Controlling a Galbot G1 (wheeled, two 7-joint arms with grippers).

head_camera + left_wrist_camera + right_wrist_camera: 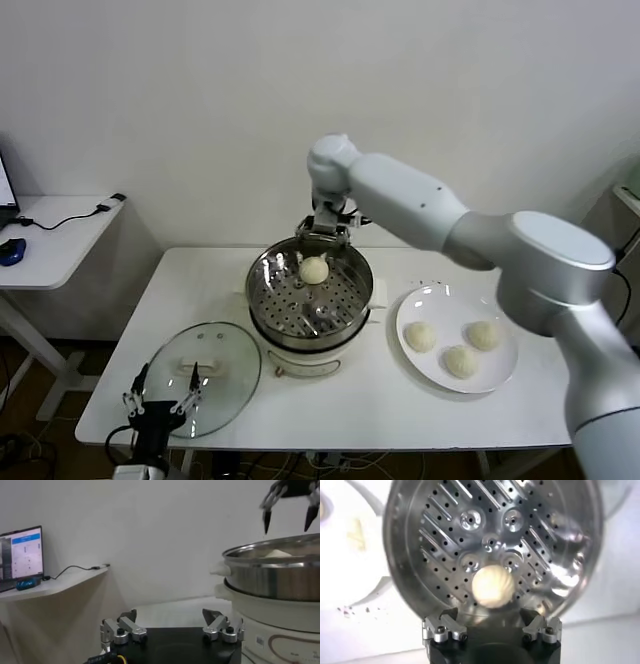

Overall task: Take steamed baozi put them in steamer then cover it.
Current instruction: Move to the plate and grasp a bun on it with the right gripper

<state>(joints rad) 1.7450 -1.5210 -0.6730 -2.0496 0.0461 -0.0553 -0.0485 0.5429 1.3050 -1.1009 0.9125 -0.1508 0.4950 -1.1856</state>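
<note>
One baozi [314,269] lies on the perforated tray of the steamer [262,290] at mid-table, towards its far side. My right gripper [325,232] hangs open just above the far rim, clear of that bun. In the right wrist view the bun [491,586] sits on the tray [445,545] beyond the spread, empty fingers of the right gripper [491,620]. Three more baozi [420,336] [483,334] [461,361] rest on the white plate [500,375] to the right. My left gripper [160,390] waits open and empty at the near left; from its wrist view [172,620] the steamer wall [275,577] shows.
A glass lid [225,350] with a white handle lies flat on the table left of the steamer, next to the left gripper. A white side table [60,215] with a cable and a blue mouse stands farther left. A wall lies close behind.
</note>
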